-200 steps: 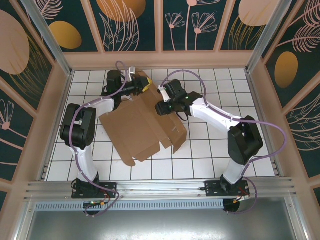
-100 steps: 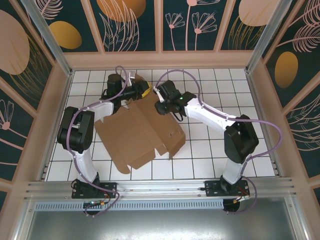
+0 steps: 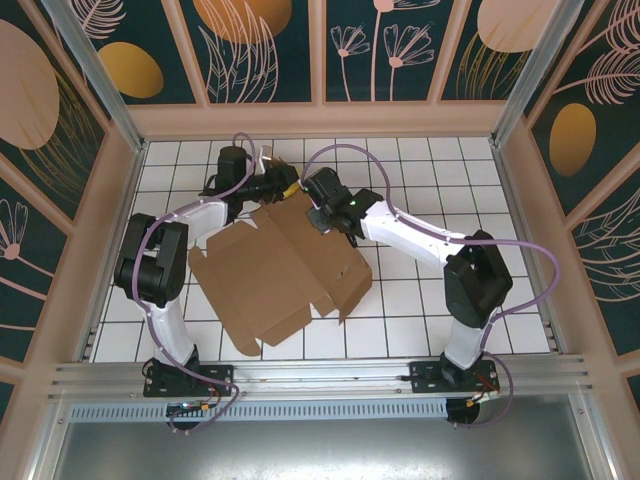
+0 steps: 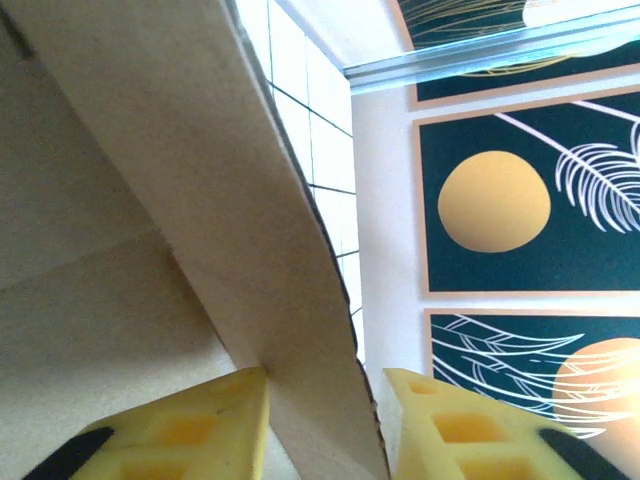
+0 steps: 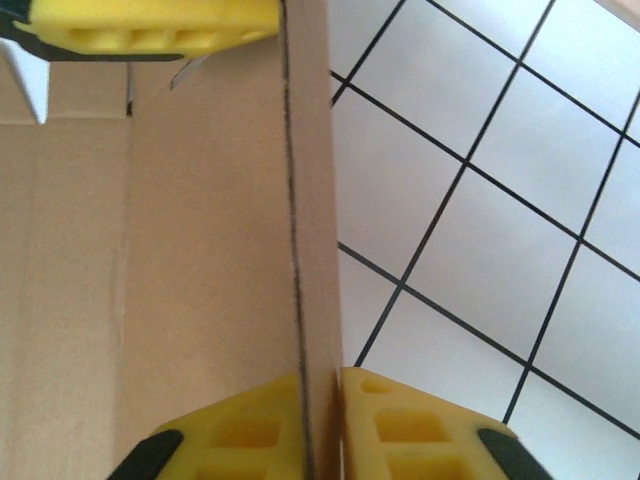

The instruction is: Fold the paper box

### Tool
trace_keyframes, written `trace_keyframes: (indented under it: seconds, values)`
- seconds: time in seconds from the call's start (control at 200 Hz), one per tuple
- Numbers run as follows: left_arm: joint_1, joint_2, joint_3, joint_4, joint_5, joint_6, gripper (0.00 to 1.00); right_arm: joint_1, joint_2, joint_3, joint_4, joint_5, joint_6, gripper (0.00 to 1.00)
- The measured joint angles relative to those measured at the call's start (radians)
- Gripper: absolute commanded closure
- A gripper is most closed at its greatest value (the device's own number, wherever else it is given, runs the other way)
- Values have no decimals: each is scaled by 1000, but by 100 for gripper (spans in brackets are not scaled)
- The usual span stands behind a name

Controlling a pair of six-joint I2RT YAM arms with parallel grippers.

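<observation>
Matt cardboard paper box [image 3: 275,265] (rough cut edges), smooth white tiles [image 3: 420,300]

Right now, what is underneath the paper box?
White tiles show around the paper box, which rests on them. The tiles beneath the cardboard, and anything that might lie on them, are covered.

So the left arm [image 3: 165,320] and right arm [image 3: 420,235]: white shells, chunky black joints, loose lilac cables [image 3: 345,150] looping along them. The left tool [image 4: 325,400] and right tool [image 5: 320,395] have yellow fingers [image 5: 240,435], black trim.
</observation>
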Motion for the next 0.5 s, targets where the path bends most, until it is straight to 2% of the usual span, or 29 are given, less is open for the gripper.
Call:
trace_keyframes:
  seconds: [0.165, 0.315, 0.5]
  values:
    - [-10, -2, 71, -155, -39, 44, 59, 10, 4, 0, 1, 51, -28, 90]
    - [-18, -26, 97, -272, -74, 52, 51, 32, 5, 0, 9, 104, -55, 92]
    - [-31, -29, 151, -380, -98, 48, 49, 66, 6, -9, 40, 190, -105, 92]
